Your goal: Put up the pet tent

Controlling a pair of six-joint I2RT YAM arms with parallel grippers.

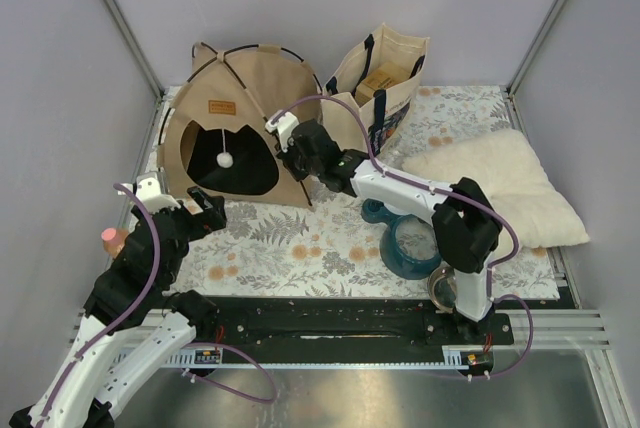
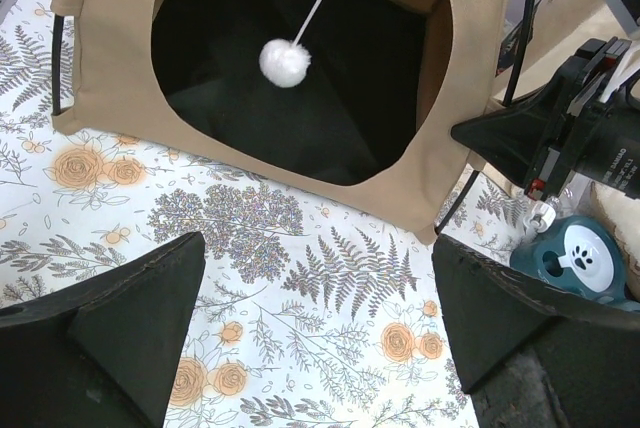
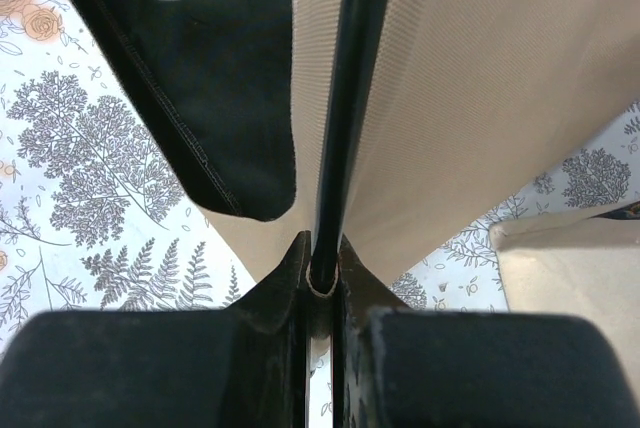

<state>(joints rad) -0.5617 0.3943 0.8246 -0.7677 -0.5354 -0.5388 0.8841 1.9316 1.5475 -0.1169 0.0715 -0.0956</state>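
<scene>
The tan pet tent [image 1: 240,113] stands upright at the back left of the floral mat, its arched doorway facing the arms and a white pom-pom [image 1: 226,159] hanging inside. My right gripper [image 1: 287,145] reaches to the tent's right front edge. In the right wrist view the gripper [image 3: 322,270] is shut on a thin black pole [image 3: 345,118] running along the tan fabric [image 3: 470,78]. My left gripper [image 1: 208,211] hovers in front of the doorway. Seen from the left wrist, it [image 2: 318,318] is wide open over bare mat, with the pom-pom [image 2: 284,62] ahead.
A cream tote bag [image 1: 385,78] with navy handles stands just to the right of the tent. A fluffy white pillow [image 1: 500,188] lies at the right. A teal pet bowl [image 1: 410,248] sits under the right arm. A pink object [image 1: 112,238] lies at the left edge.
</scene>
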